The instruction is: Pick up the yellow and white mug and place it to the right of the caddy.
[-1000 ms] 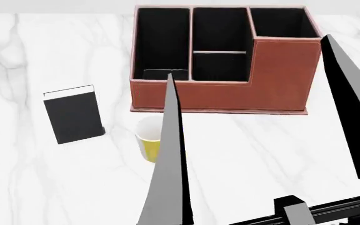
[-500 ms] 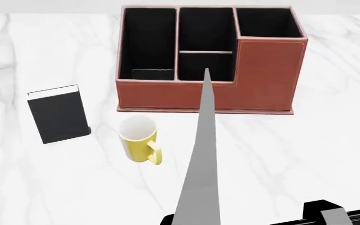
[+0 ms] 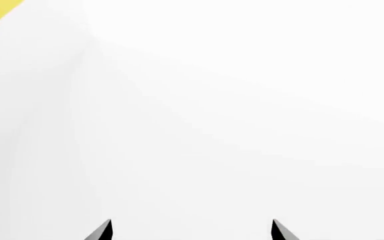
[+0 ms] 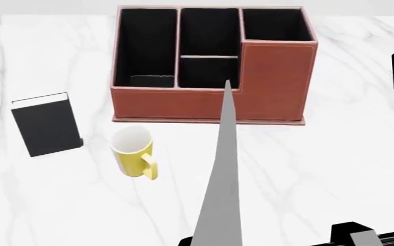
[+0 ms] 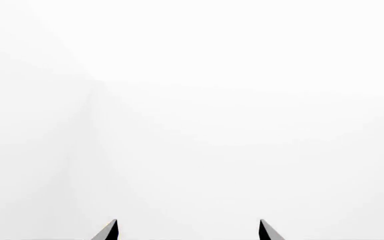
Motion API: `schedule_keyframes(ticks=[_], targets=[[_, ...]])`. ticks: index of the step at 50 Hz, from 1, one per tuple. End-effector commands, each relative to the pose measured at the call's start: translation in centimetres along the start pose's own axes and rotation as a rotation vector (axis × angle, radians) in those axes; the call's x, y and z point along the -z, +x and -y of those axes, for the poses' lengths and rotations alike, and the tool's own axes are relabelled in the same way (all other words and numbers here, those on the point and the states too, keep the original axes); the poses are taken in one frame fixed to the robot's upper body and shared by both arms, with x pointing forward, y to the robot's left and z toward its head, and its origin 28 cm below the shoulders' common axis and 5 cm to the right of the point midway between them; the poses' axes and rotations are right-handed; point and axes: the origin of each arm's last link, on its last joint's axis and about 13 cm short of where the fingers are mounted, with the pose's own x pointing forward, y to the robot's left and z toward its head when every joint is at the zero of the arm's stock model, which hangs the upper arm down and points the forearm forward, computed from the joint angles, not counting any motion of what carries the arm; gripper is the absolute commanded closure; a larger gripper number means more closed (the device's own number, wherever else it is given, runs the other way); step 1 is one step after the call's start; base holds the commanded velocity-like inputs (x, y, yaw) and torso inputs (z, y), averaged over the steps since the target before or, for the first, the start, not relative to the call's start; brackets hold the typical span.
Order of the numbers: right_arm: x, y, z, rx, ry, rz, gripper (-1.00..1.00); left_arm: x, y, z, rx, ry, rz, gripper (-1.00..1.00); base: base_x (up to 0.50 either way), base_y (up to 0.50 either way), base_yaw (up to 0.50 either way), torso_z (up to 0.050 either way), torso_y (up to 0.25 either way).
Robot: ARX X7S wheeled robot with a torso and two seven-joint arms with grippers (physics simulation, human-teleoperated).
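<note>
On the marble worktop (image 4: 334,169) the yellow and white mug (image 4: 134,152) now stands uncovered before the caddy (image 4: 272,82); both grippers, left gripper (image 3: 190,231) and right gripper (image 5: 188,231), are spread, holding nothing.

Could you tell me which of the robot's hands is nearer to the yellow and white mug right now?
The left. A corner of the yellow and white mug shows in the left wrist view, ahead of the left hand. The right hand sees only bare table.
</note>
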Motion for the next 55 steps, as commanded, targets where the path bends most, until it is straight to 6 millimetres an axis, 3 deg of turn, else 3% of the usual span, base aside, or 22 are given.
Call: schedule_keyframes(ticks=[1, 29, 55], targets=[[0.08, -0.05, -0.04, -0.002, 0.0, -0.003, -1.0, 0.0, -0.05, 0.02, 0.006, 0.0, -0.002, -1.0, 0.0, -0.05, 0.0, 0.0, 0.0], [0.51, 0.15, -0.06, 0.06, -0.035, -0.055, -1.0, -0.05, -0.32, 0.17, 0.043, -0.011, -0.004, -1.0, 0.08, -0.06, 0.0, 0.0, 0.0], [0.52, 0.19, -0.34, 0.026, -0.035, -0.063, -1.0, -0.06, -0.35, 0.2, 0.048, -0.012, -0.003, -1.0, 0.5, -0.05, 0.0, 0.0, 0.001]])
